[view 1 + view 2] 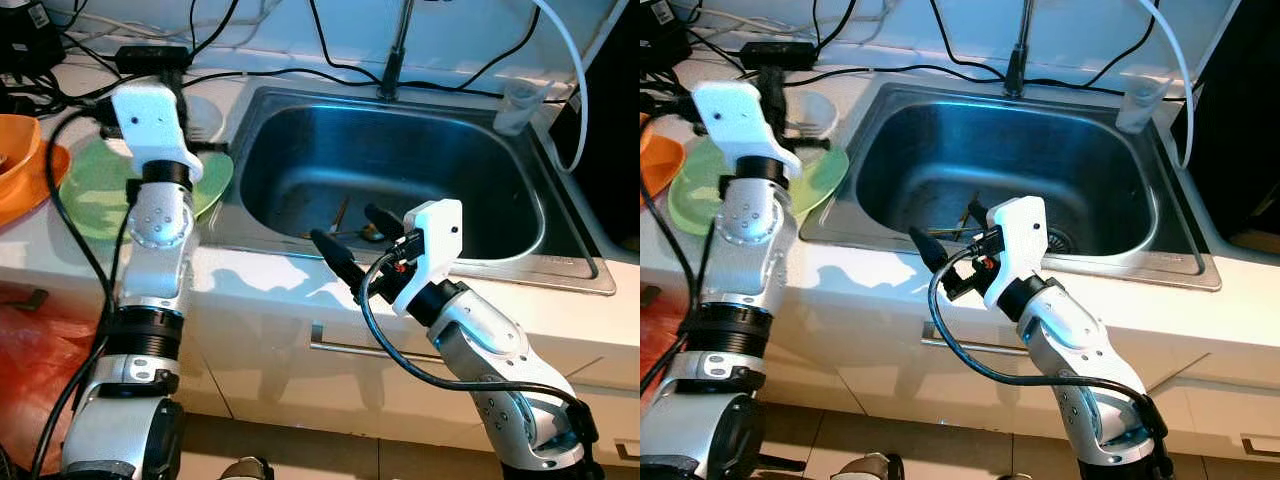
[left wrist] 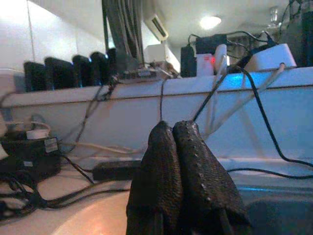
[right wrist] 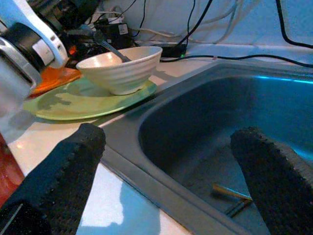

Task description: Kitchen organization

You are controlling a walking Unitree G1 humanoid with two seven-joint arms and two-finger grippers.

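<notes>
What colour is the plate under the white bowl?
Light green; the plate shows best in the right wrist view.

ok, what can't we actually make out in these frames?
- White bowl on the green plate: the left arm covers most of it in the head views; its contents, save for a utensil handle, sit below the rim in the right wrist view.
- Items on the sink floor: thin sticks, too small to name; right tool overlaps them in the head views.
- Orange dish: cut off by the left edge.
- Left tool: hidden behind its own wrist in the head views.

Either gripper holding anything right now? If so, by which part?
Nothing held. Right gripper is open at the sink's front edge; left gripper is shut on nothing above the green plate.
</notes>
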